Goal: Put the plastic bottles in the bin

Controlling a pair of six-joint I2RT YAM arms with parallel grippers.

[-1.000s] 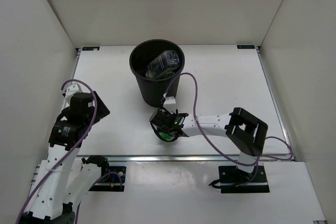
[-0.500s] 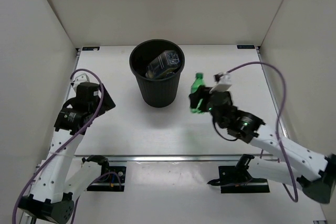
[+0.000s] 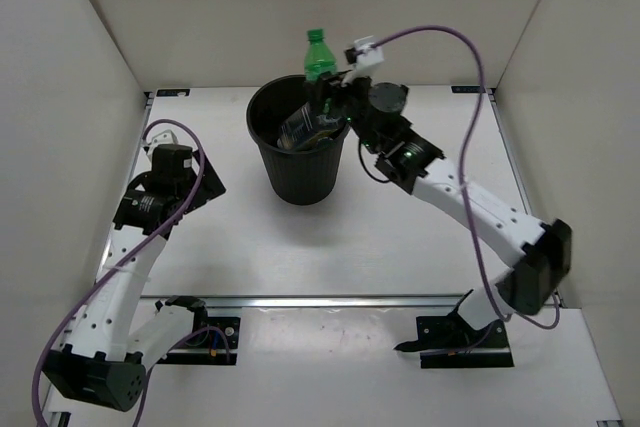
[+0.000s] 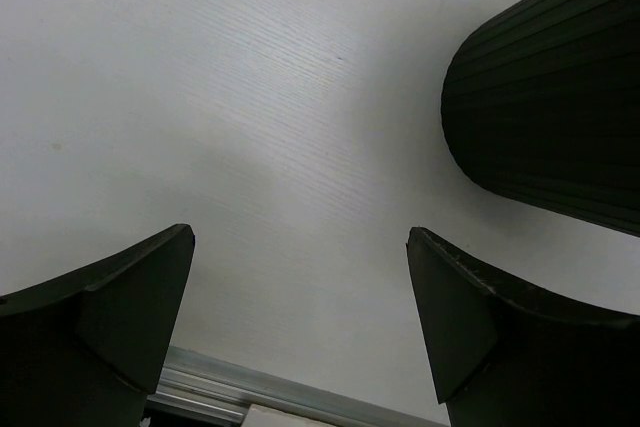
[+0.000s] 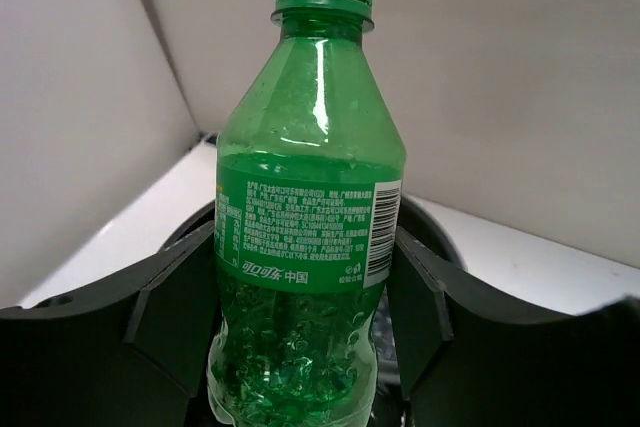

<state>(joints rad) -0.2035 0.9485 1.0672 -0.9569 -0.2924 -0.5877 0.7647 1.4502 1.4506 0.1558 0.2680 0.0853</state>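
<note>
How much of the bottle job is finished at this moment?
Done: at least one clear plastic bottle lies inside the round black plastic bin. In hand: the right hand holds the translucent green plastic bottle over the bin. Remaining: release it; no other bottle shows outside.

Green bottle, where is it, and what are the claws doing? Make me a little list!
green bottle: upright, cap on top, held above the bin
right claw: shut on the green bottle
left claw: open, holding nothing, low over the table
bin: black, standing up, a clear bottle lying inside
</note>
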